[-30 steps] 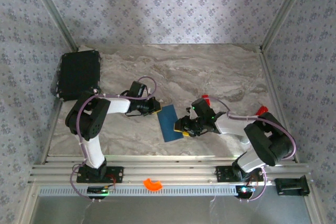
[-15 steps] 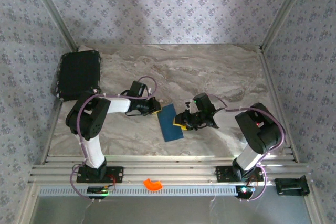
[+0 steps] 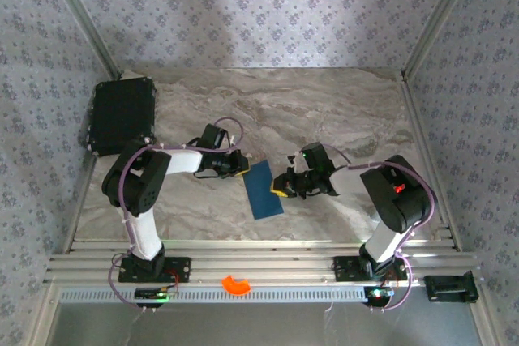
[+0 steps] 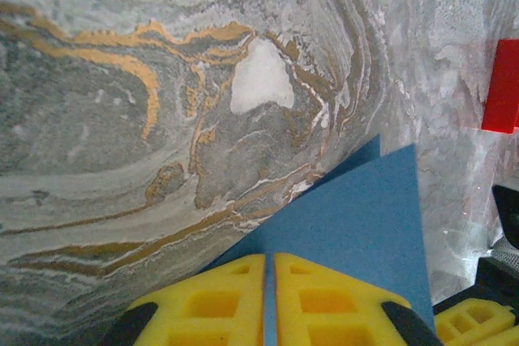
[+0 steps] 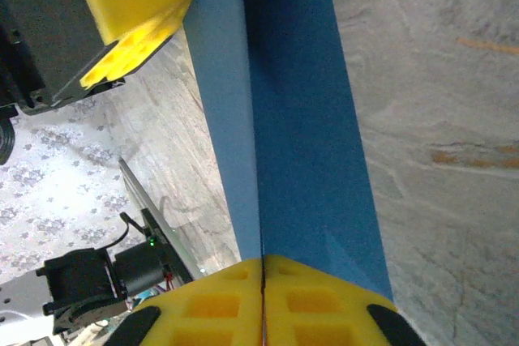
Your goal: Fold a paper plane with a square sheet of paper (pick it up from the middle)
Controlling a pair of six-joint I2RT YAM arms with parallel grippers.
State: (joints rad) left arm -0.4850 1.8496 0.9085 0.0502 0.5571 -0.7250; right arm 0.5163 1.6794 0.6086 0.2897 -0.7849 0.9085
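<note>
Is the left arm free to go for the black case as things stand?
Probably not yet. The case lies on that arm's side with bare table between, but the left gripper is shut on the paper, which the right gripper also pinches; it would have to let go first.

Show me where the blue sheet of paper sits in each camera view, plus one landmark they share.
Top external: blue sheet near the table's middle.
Left wrist: lower right, a triangle rising from the bottom edge.
Right wrist: a band from top centre down to the bottom.
Shared landmark: marbled tabletop.
</note>
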